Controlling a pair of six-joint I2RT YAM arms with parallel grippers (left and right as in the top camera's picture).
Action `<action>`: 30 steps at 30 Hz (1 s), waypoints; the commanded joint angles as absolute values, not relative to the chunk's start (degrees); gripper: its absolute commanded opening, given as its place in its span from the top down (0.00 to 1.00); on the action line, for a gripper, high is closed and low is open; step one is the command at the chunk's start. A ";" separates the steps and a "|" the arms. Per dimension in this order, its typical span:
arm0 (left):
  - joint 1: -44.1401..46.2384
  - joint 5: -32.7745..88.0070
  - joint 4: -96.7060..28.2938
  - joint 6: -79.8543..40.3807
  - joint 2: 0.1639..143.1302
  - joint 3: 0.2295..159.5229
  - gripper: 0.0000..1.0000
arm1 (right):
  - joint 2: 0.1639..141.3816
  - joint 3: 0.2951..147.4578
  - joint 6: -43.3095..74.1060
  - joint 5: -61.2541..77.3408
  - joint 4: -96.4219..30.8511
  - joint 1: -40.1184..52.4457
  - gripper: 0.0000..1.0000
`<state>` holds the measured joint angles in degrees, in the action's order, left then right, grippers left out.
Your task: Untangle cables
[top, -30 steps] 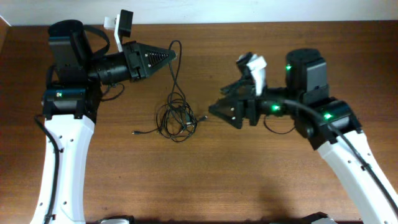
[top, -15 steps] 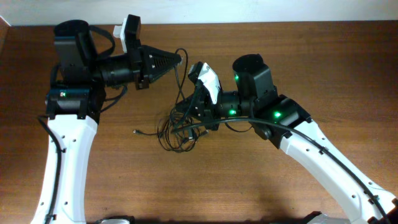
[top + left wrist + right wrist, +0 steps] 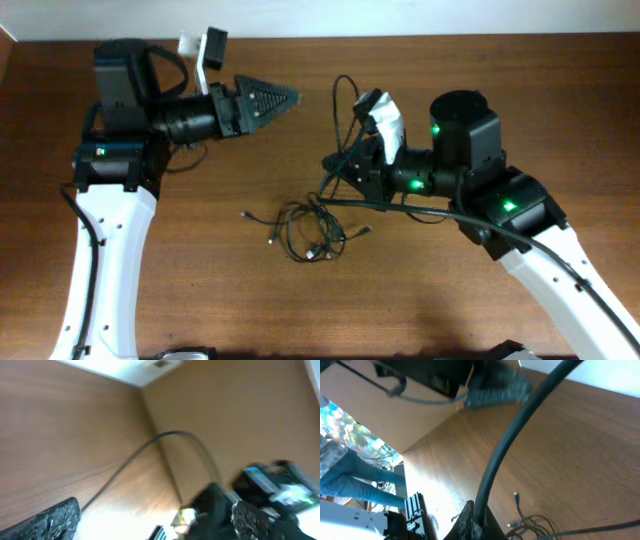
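Note:
The cables (image 3: 310,235) lie as a loose black tangle on the wooden table, with small plug ends sticking out left and right. One strand (image 3: 336,95) rises from it in an arc above the table. My right gripper (image 3: 332,165) is shut on that strand above the tangle. In the right wrist view the strand (image 3: 520,420) runs up from the right gripper (image 3: 476,522), and the tangle (image 3: 535,525) lies below to the right. My left gripper (image 3: 285,99) hovers at the back left, open, with nothing in it. Seen from the left wrist, the left gripper (image 3: 155,520) has its fingers far apart, and the strand (image 3: 175,435) arcs beyond them.
The table's back edge (image 3: 400,38) meets a white wall just behind both arms. The right arm's own thick black cable (image 3: 430,207) runs high above the table, across the arm. The left arm's white link (image 3: 105,250) stands along the left side.
The left gripper has opened and no longer holds a strand. The right gripper closed on a strand and pulled back to the right, dragging the tangle right and toward the front.

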<state>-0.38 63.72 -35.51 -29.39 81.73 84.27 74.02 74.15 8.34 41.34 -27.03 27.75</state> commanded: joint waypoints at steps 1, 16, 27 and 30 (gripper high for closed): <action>-0.36 48.60 -43.68 -20.58 80.99 84.47 0.01 | 71.05 74.94 11.73 41.12 -26.85 26.17 0.96; 9.96 20.12 -62.81 -14.39 86.67 84.36 0.26 | 70.76 89.62 18.81 27.18 -37.76 26.17 0.96; 14.98 20.60 -66.35 -1.17 98.00 84.33 0.00 | 70.85 94.80 13.74 24.82 -43.33 26.17 0.96; 14.98 29.17 -67.85 14.37 101.75 84.29 0.21 | 70.85 94.80 13.74 24.80 -43.86 26.17 0.96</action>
<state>14.94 21.43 -66.61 -1.30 98.52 84.23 71.35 93.76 14.55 25.47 -43.77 26.37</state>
